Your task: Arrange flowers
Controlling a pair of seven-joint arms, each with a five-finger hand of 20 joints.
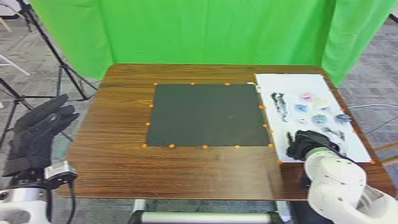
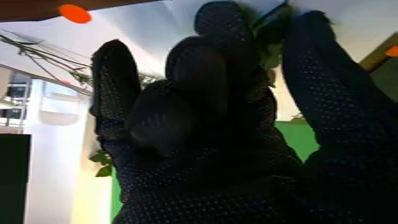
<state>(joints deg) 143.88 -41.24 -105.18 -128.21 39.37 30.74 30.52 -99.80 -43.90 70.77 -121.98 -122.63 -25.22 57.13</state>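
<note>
Pink and blue flowers (image 1: 320, 119) lie on a white rectangular mat (image 1: 289, 81); the fingers (image 2: 222, 30) of the black-gloved right hand (image 1: 309, 141) are curled in, any hold unclear. Thin green stems (image 2: 43, 53) should be pinched low.

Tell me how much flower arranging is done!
Nothing looks arranged yet. A small pink flower and small blue flower lie on the white rectangular sheet, so arranging them seems left. The black-gloved right hand is beside green leaves; I can't tell whether it grips them.
</note>
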